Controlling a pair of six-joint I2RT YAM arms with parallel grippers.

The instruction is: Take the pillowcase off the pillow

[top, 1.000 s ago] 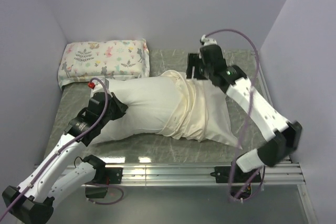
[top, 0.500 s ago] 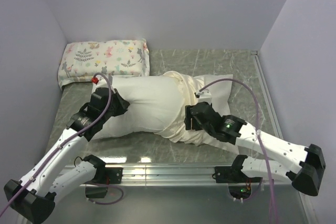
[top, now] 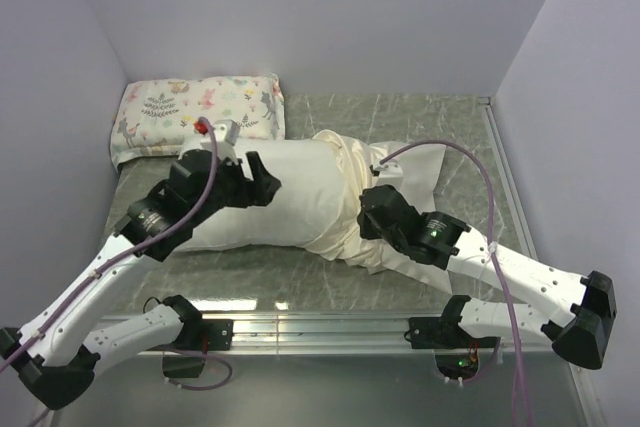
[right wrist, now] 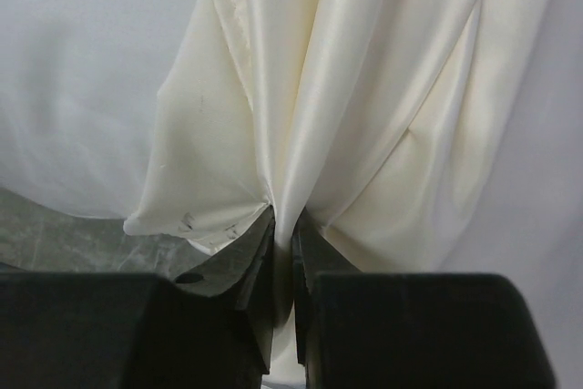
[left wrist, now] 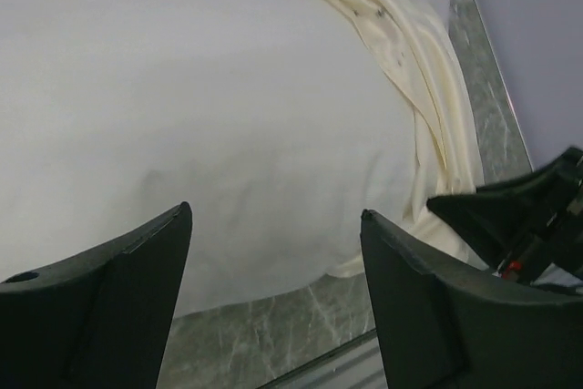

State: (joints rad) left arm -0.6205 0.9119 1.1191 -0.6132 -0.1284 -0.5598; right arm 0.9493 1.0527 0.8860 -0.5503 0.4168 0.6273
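Observation:
The white pillow point(top: 285, 197) lies across the middle of the table. The cream pillowcase point(top: 350, 182) is bunched in folds around its right part. My left gripper point(top: 262, 179) hovers open over the pillow's bare left half, with nothing between its fingers. In the left wrist view the pillow point(left wrist: 200, 125) fills the space ahead of that open gripper point(left wrist: 275, 216), and the pillowcase point(left wrist: 428, 107) rings its right end. My right gripper point(top: 368, 209) is at the pillowcase's near edge. In the right wrist view this gripper point(right wrist: 284, 220) is shut on a gathered fold of the pillowcase point(right wrist: 364, 116).
A smaller printed pillow point(top: 200, 112) lies at the back left against the wall. Lilac walls close in the left, back and right sides. A metal rail point(top: 320, 327) runs along the near edge. The marbled tabletop point(top: 460, 127) shows at the back right.
My left gripper let go of the pillow's left end, opened, and moved up and right. My right arm swung from the back to the near side and shut on the pillowcase.

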